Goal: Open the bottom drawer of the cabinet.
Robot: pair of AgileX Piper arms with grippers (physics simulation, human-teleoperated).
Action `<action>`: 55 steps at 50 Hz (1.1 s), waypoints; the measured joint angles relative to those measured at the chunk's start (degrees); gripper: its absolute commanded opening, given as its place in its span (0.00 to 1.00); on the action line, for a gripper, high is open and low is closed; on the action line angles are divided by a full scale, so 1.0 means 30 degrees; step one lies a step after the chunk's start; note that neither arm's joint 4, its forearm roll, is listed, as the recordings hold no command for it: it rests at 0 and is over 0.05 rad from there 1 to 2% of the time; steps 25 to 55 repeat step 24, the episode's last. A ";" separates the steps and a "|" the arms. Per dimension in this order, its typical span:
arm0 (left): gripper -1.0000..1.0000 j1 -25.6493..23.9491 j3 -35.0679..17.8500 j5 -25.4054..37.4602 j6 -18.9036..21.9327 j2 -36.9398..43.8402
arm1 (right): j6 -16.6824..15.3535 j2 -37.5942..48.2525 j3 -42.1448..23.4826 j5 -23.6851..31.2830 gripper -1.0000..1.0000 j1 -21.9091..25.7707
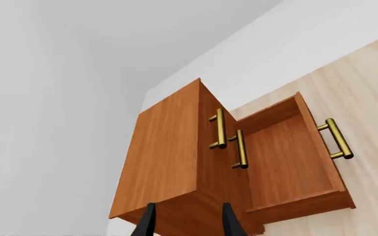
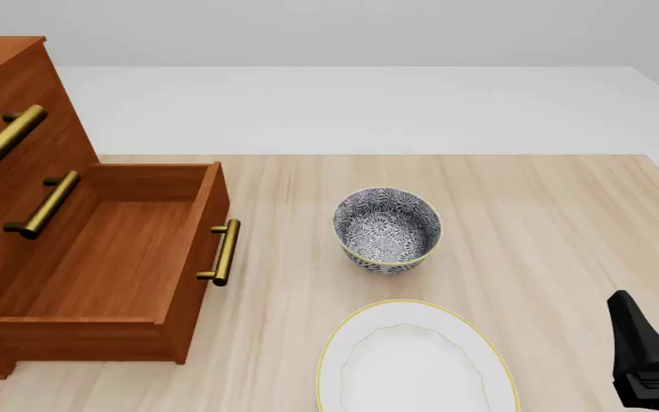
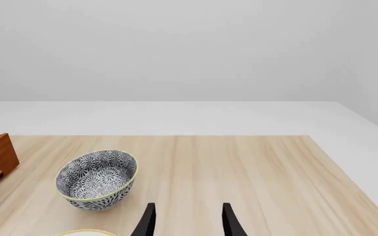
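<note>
The bottom drawer juts far out of the cabinet at the surface's left edge, plain wood inside, its brass handle facing the patterned bowl. A white plate lies nearer. Pale wood surface, white walls. The left gripper and right gripper both show fingers parted, holding nothing.
</note>
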 measured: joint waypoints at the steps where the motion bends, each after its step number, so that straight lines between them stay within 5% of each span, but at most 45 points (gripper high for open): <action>1: 1.00 0.0060 -0.0062 0.0000 0.0074 0.0016 | 0.0000 0.0000 0.0000 0.0000 1.00 0.0000; 55: 1.00 0.0979 -0.1029 0.0000 0.0787 -0.0077 | 0.0000 0.0000 0.0000 0.0000 1.00 0.0000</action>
